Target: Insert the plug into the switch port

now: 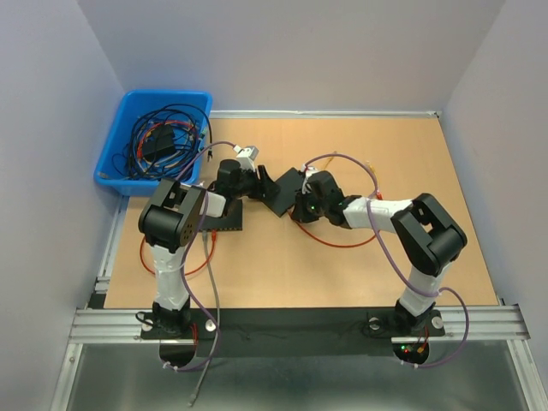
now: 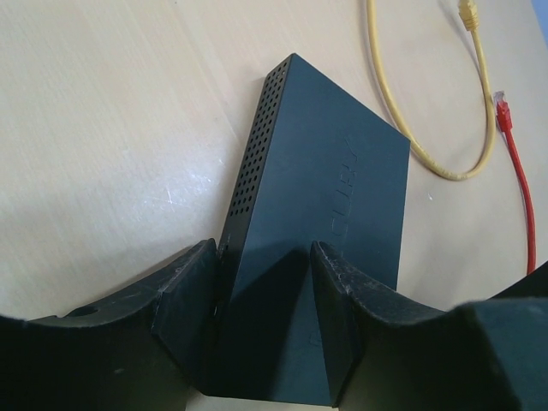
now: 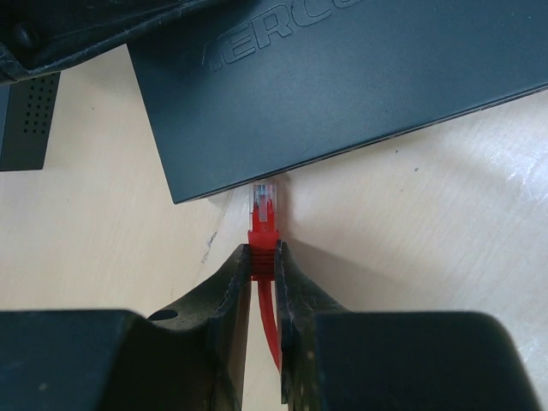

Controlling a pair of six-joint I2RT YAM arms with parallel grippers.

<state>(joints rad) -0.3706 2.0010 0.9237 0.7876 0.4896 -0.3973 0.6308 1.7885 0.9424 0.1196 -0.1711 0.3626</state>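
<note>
Right wrist view: right gripper (image 3: 264, 259) pinches red plug (image 3: 263, 204) mid-frame, tip at the switch (image 3: 360, 94) lower edge (left gripper (image 2: 261, 278) rests part open on the switch).

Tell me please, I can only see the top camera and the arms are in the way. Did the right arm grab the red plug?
Observer: Yes. The right gripper is shut on the red plug, pinching it just behind its clear tip.
Operator: Is it in the hole yet?
Observer: Not that I can see. The tip points at the switch and meets its near edge. No port shows in any view.
Operator: What's the other arm doing?
Observer: The left gripper rests part open on the switch.
</note>
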